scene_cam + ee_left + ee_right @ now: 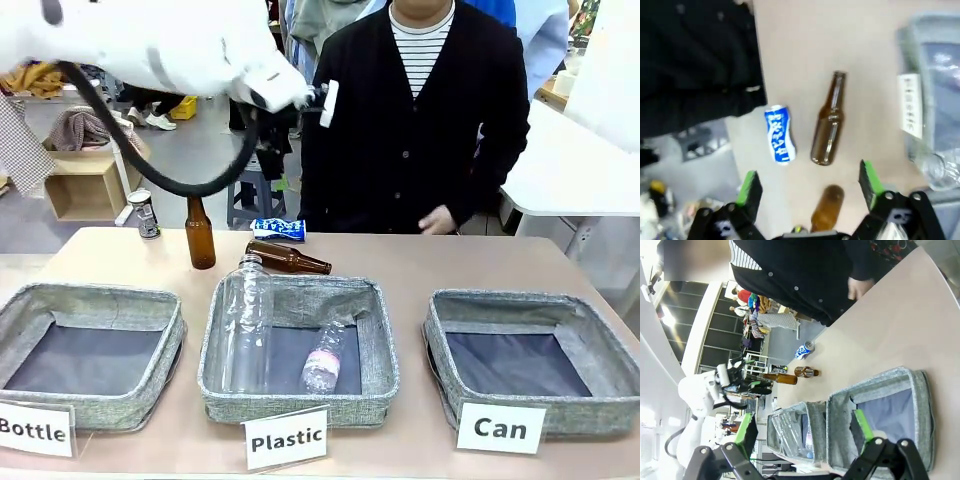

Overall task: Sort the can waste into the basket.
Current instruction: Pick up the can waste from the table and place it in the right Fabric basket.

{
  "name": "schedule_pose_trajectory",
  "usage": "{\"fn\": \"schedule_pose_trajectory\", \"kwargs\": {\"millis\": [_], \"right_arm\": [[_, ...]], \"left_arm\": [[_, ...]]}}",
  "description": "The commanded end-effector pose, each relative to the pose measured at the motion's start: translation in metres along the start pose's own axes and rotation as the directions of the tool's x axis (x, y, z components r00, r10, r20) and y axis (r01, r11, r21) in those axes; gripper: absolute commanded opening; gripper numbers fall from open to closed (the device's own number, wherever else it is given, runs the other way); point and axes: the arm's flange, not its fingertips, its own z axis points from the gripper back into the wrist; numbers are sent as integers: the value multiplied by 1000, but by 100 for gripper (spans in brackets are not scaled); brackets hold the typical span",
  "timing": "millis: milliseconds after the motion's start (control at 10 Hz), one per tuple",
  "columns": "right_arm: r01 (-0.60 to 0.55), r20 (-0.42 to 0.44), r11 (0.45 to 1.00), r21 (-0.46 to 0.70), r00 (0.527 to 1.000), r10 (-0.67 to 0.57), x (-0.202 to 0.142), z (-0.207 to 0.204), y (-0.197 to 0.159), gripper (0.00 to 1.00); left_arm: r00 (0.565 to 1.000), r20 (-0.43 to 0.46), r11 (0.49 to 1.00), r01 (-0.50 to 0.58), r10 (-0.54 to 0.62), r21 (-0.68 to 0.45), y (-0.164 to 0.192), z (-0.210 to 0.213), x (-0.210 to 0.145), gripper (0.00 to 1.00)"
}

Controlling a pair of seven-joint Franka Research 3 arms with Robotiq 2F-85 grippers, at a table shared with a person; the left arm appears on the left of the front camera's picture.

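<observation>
Along my edge I have 3 in a row: Bottle basket [90, 295] left, Plastic basket [385, 350] middle holding 2 plastic bottles [247, 320], Can basket [520, 298] right. Behind the middle one: lying bottle [287, 259], standing bottle [200, 234] to its left, far-edge can [278, 229] beyond them, corner can [146, 213] far left.

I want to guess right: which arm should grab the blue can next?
Left. The left gripper, open, looks down on the blue can; the right gripper sits far off near the basket.

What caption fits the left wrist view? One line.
Open left gripper hovers above the blue can and a lying brown bottle.
</observation>
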Motion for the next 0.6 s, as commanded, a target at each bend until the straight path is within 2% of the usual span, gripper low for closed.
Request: {"fn": "schedule_pose_trajectory", "kwargs": {"millis": [0,100,200,500], "right_arm": [[-27,19,999,29,999,26,3,-2,0,100],[-27,19,999,29,999,26,3,-2,0,100],[-27,19,999,29,999,26,3,-2,0,100],[-27,19,999,29,999,26,3,-2,0,100]], "left_arm": [[993,-81,996,-78,82,50,29,-33,13,100],[989,-113,992,-108,100,-70,34,-44,10,100],[998,-36,999,-42,43,23,11,-30,1,100],[998,-36,999,-42,43,23,11,-30,1,100]]}}
